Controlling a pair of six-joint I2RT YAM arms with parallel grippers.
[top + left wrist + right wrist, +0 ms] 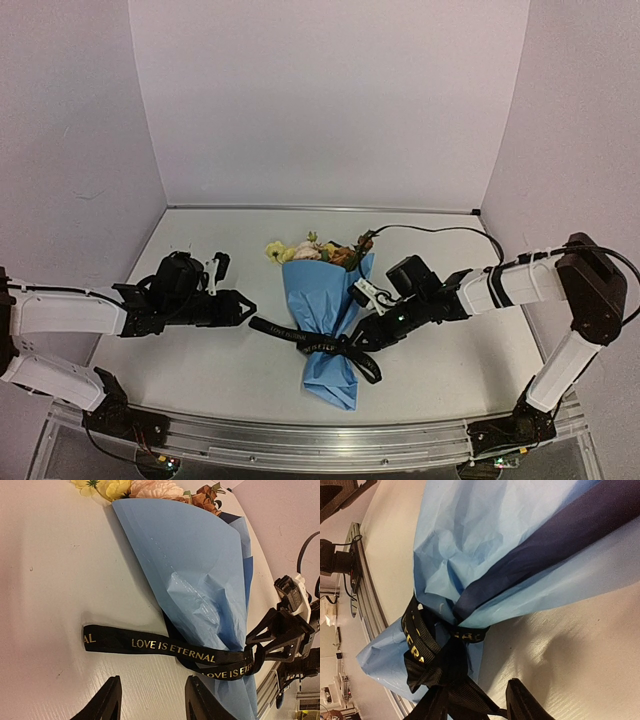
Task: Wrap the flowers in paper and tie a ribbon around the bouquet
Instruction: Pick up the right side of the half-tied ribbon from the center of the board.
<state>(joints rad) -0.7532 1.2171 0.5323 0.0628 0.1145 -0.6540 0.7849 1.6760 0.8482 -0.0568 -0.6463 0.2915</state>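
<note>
The bouquet lies in the middle of the table, a cone of light-blue paper [325, 310] with the flowers [315, 250] showing at its far, wide end. The black ribbon [330, 347] with gold lettering is wound round the narrow neck and knotted on its right side. One end lies flat on the table towards the left [130, 642]. My left gripper [245, 308] stands open just short of that end, nothing between its fingers [107, 702]. My right gripper [365, 335] sits at the knot [437, 667], its jaws apart, with a ribbon tail lying loosely across the gap beside one finger [522, 702].
The metal rail of the table's near edge [300, 440] runs just below the bouquet's narrow tip. A black cable [440, 230] loops over the table behind the right arm. White walls close in the back and both sides.
</note>
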